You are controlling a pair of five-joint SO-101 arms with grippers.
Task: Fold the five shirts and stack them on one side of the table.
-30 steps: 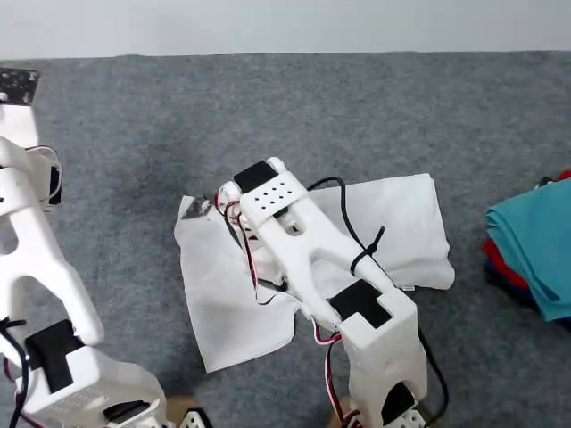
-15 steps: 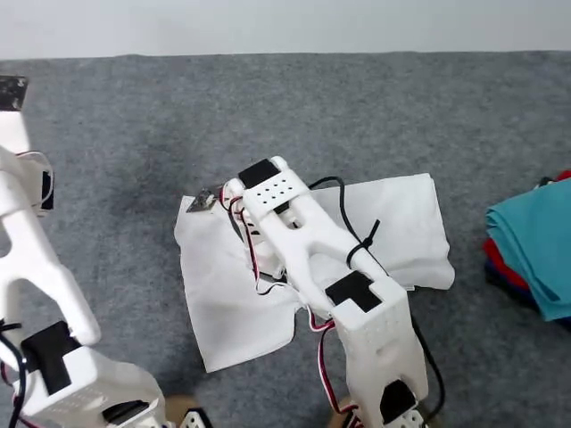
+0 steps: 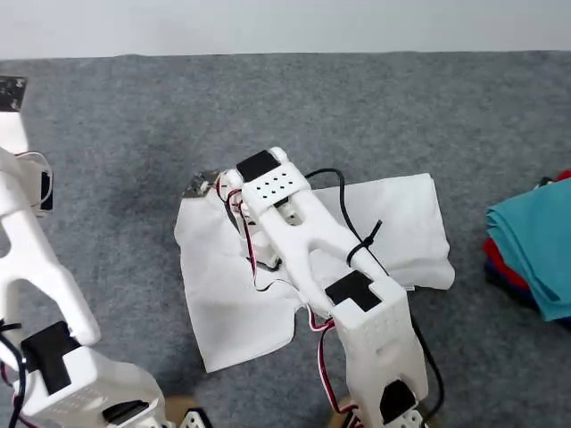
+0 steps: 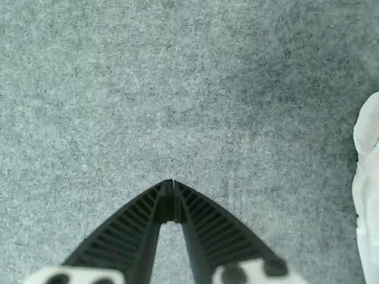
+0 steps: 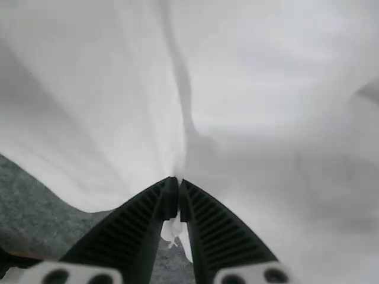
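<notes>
Grey felt covers the table (image 3: pixel 357 107) under both arms. I see my right gripper (image 5: pixel 177 183) clamped on a pinch of the white shirt (image 3: pixel 406 223), which lies rumpled mid-table. My left gripper (image 4: pixel 173 186) is closed on nothing, above bare felt near the shirt's edge. The folded shirts (image 3: pixel 535 250) sit stacked at the table's edge on the right arm's side.

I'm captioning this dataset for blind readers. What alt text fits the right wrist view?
The right tool is shut on a pinch of the white shirt, and a crease in the fabric runs away from its tip. A patch of grey table shows past the shirt's edge.
</notes>
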